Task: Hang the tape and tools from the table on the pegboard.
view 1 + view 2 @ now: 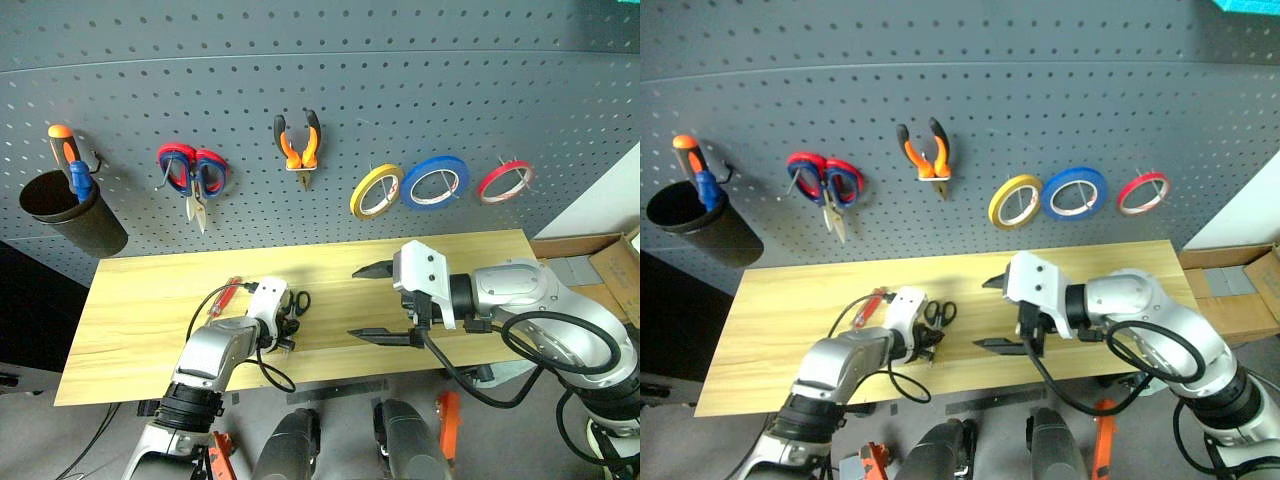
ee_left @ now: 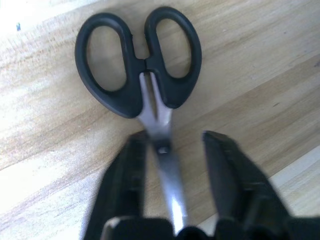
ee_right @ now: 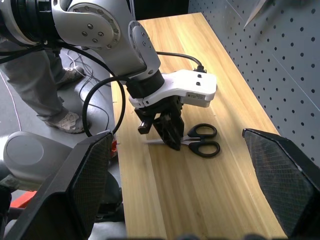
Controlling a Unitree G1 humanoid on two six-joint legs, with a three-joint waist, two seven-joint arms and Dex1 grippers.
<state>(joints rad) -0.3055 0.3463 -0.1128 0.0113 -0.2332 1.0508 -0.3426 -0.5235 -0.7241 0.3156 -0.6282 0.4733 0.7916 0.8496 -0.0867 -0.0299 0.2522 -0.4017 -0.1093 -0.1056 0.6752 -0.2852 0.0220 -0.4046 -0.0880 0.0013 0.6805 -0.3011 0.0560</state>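
The left gripper [image 2: 170,150] sat low over the black-handled scissors [image 2: 142,65] lying flat on the counter [image 1: 140,320], its fingers straddling the blades, not quite clamped, presumably to lift them toward the pegboard [image 1: 400,90]; the right gripper [image 1: 385,300] hovered nearby, fingers wide apart

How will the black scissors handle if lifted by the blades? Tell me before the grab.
The scissors are probably stiff and light: thin metal blades, small plastic loops. Lying flat on the table, they shouldn't roll. The smooth blades between the left fingers may slip or pivot, since the heavier handle end hangs beyond the grip.
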